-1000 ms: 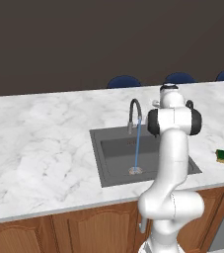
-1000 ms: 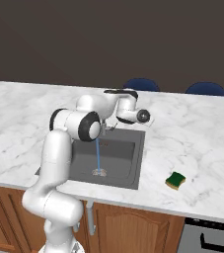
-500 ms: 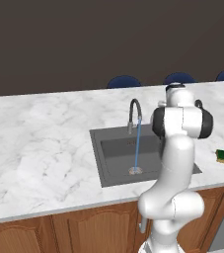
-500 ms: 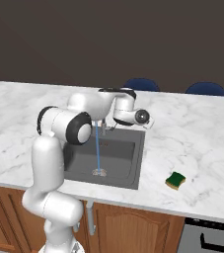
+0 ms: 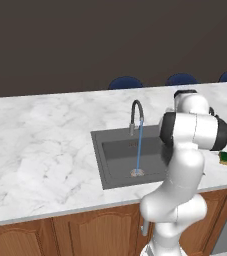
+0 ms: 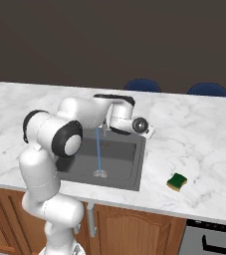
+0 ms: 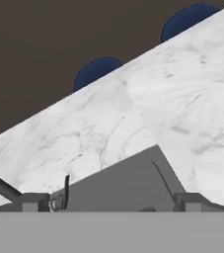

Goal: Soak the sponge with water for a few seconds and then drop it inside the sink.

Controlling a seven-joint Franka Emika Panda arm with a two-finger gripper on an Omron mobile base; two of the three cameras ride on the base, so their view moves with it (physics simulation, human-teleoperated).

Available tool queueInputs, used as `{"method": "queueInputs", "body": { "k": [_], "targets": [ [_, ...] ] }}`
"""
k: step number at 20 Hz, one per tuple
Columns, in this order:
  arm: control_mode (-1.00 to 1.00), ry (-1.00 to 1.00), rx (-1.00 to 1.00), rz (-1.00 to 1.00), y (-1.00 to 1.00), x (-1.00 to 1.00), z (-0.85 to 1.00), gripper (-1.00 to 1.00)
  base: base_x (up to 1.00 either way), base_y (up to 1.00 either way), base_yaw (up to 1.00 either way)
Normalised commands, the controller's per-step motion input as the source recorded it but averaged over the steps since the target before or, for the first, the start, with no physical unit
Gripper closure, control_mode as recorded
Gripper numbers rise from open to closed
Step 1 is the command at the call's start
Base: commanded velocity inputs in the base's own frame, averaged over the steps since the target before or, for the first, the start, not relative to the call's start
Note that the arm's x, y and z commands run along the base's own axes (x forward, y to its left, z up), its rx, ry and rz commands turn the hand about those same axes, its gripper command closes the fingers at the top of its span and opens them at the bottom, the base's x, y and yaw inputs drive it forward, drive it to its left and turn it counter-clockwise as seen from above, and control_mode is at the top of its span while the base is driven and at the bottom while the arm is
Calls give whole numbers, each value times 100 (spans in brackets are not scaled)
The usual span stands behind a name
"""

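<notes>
The sponge (image 5: 226, 158), green on top with a yellow layer, lies on the marble counter to the right of the sink (image 5: 97, 151), well clear of the rim. In the right base view the sponge (image 6: 176, 182) sits near the counter's front edge. A thin blue stream of water (image 5: 138, 150) runs from the gooseneck faucet (image 5: 136, 111) down to the drain, and the water (image 6: 99, 152) also falls beside my forearm. My gripper (image 6: 148, 131) hovers over the sink's (image 6: 115, 183) back right corner, pointing toward the back of the counter. In the hand view the gripper (image 7: 112, 202) is open and holds nothing.
The hand view looks across the sink's far corner (image 7: 128, 180) and the marble counter (image 7: 172, 99) toward two blue chair backs (image 7: 97, 71). Blue chairs (image 5: 126, 82) stand behind the counter. Wooden cabinets (image 6: 134, 224) run below the counter front.
My arm has drawn slowly back toward its base, the elbow shifting and the hand dropping slightly over the sink's right side. The gripper stays open; sponge and water are unchanged.
</notes>
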Motion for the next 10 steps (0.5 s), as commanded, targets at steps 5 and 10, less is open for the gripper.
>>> {"method": "queueInputs", "body": {
  "k": [5,10],
  "targets": [
    [-100,12,-3,-3,0,-48,15,-100,0,0,0],
    [-100,11,-2,-2,0,-39,23,-100,0,0,0]
  ]
}}
